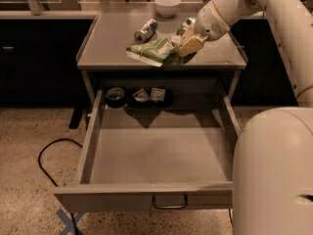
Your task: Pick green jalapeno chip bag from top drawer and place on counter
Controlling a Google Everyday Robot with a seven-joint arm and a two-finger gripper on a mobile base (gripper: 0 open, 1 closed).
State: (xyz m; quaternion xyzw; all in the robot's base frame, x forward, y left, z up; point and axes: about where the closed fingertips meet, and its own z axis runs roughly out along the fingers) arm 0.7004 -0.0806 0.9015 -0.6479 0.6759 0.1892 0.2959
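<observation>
My gripper (182, 49) is shut on the right end of the green jalapeno chip bag (152, 51) and holds it just above the front part of the counter (107, 45). The bag is light green and white and hangs out to the left of the fingers. The top drawer (161, 155) is pulled fully open below, with its small pull handle (169, 202) at the front. My white arm reaches in from the upper right.
On the counter lie a silver can (145, 30) on its side, a green can (186, 25) partly behind my gripper, and a white bowl (167, 6) at the back. At the drawer's back sit a dark round container (115, 95) and two small packets (149, 95). A black cable (49, 160) lies on the floor at left.
</observation>
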